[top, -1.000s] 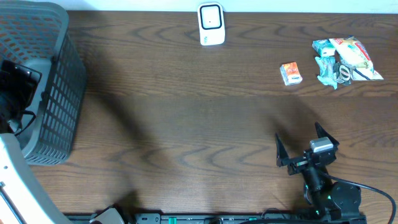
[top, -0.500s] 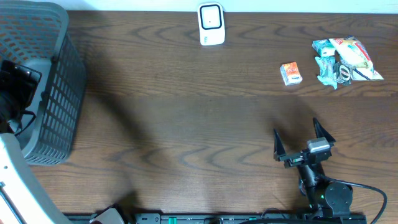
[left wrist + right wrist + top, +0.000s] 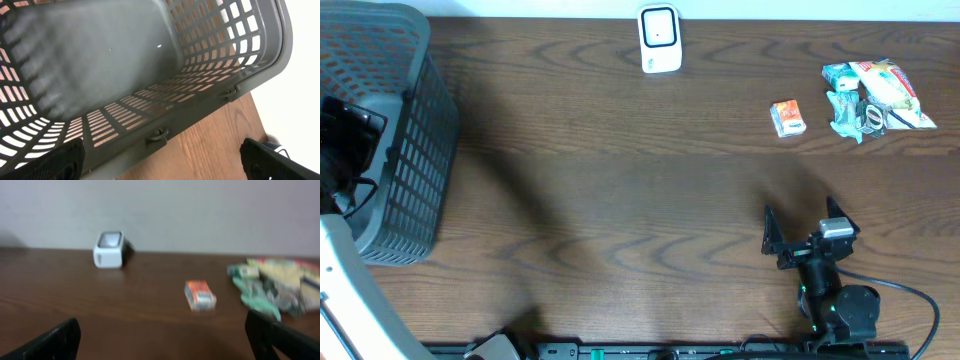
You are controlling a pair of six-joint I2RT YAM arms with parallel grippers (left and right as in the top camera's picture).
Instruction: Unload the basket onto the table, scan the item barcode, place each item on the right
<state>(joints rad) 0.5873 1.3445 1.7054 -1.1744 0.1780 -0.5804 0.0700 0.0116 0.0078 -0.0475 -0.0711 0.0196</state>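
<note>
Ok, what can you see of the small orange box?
The small orange box is a rectangular carton, cardboard by the look, orange with pale patches; its print is unreadable. It lies flat and slightly skewed on the wooden table, just left of the pile of packets, apart from it. Nothing but the table touches it.

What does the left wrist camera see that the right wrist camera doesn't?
Only the left wrist view shows the inside of the grey plastic mesh basket. Only the right wrist view shows the white box-shaped scanner in full, the small orange box and the pile of colourful packets. Both show the brown wooden table, and each shows its own wide-open pincer: the left pincer, the right pincer.
</note>
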